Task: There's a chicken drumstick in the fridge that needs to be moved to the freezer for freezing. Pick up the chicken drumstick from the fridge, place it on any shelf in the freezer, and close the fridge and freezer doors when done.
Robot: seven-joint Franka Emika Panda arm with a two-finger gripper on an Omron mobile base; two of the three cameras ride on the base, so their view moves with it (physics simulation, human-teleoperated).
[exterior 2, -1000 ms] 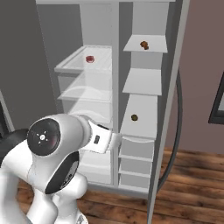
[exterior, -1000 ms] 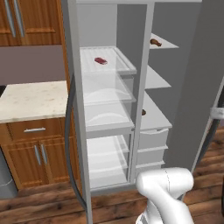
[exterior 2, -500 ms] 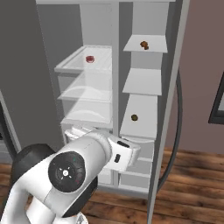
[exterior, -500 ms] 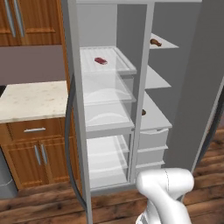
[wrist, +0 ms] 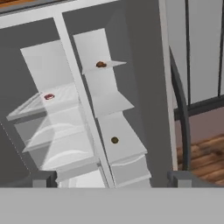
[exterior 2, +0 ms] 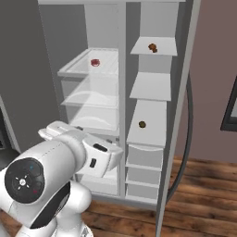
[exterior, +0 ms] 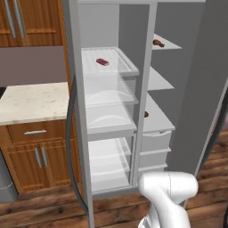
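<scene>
You see the fridge (wrist: 46,65) on the left with its door (exterior 2: 23,69) swung open, and a flat red slab (wrist: 49,96) lies on its top clear shelf, at about 11 o'clock from your gripper (wrist: 111,179), whose fingers stand wide apart and hold nothing. To the right, the freezer (wrist: 94,43) is open too. The chicken drumstick (wrist: 101,64) lies on its top white shelf (exterior: 173,46) at about 12 o'clock, a small round brown thing (wrist: 114,140) sits two shelves lower, and the freezer door (exterior: 200,89) stands at 3 o'clock.
</scene>
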